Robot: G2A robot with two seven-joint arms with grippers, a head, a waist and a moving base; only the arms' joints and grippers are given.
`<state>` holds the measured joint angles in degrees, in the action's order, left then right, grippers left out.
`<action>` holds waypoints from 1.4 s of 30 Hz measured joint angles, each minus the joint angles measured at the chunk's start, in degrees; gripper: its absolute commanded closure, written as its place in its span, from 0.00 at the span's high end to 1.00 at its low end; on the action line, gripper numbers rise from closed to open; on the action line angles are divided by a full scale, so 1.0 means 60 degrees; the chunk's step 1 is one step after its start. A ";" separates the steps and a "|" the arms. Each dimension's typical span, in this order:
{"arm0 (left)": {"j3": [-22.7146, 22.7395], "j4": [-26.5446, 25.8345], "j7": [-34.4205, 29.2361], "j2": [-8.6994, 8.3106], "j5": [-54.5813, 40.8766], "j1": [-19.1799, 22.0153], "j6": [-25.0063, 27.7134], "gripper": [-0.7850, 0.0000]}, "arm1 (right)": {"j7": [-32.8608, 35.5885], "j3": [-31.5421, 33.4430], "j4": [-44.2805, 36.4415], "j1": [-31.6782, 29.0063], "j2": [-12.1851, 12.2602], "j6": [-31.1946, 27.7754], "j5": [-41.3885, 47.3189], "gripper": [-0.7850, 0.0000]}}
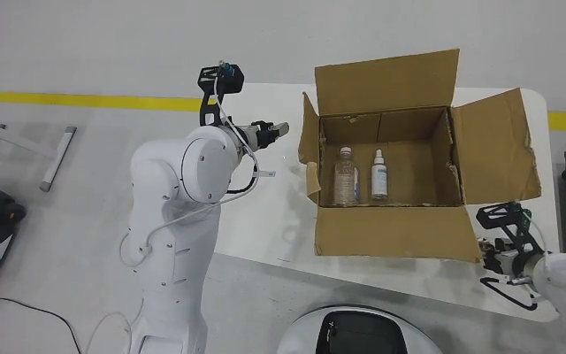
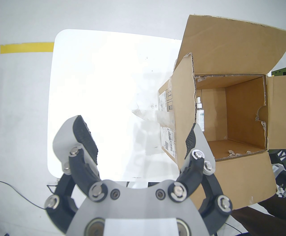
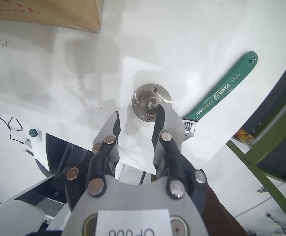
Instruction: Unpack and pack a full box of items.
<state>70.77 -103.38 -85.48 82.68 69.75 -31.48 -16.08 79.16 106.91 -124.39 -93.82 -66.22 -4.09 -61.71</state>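
An open cardboard box [image 1: 389, 150] stands on the white table [image 1: 265, 221] with its flaps folded out. Inside it lie a clear bottle [image 1: 346, 177] and a white spray bottle [image 1: 379, 174] side by side; the spray bottle [image 2: 200, 114] also shows past the box [image 2: 234, 111] wall. My left gripper [image 2: 138, 131] hangs open and empty above the table, left of the box, as does the left gripper [image 1: 276, 131] from above. My right gripper [image 3: 137, 121] is open just above a round metal flange [image 3: 152, 101], one finger over its hub, holding nothing.
A green-handled adjustable wrench [image 3: 221, 93] lies on the table beside the flange. A corner of the box's front flap [image 3: 55, 13] is beyond them. The right gripper [image 1: 491, 253] is near the table's front right edge. A green metal frame [image 3: 257, 156] stands off the table.
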 measured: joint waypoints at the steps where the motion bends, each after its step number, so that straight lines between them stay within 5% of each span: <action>1: 0.0000 0.0000 0.0000 0.0000 0.0000 0.0000 0.0000 1.00 | -0.0015 0.0001 0.0025 0.0032 0.0009 0.0029 0.0000 0.48; 6: 0.0000 0.0000 0.0000 0.0000 0.0000 0.0000 0.0000 1.00 | -0.0155 0.0030 0.0085 0.0054 0.0042 0.0172 -0.0187 0.57; 16: 0.0000 0.0000 0.0000 0.0000 0.0000 0.0000 0.0000 1.00 | -0.0438 -0.0225 0.0392 0.0183 0.0097 0.0296 -0.0448 0.46; 42: 0.0000 0.0000 0.0000 0.0000 0.0000 0.0000 0.0000 1.00 | -0.0658 -0.0747 0.0967 0.0449 0.0196 0.0535 -0.0951 0.40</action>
<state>70.77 -103.38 -85.48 82.68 69.75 -31.48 -16.08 75.21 102.43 -118.58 -91.13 -65.04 -0.88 -67.41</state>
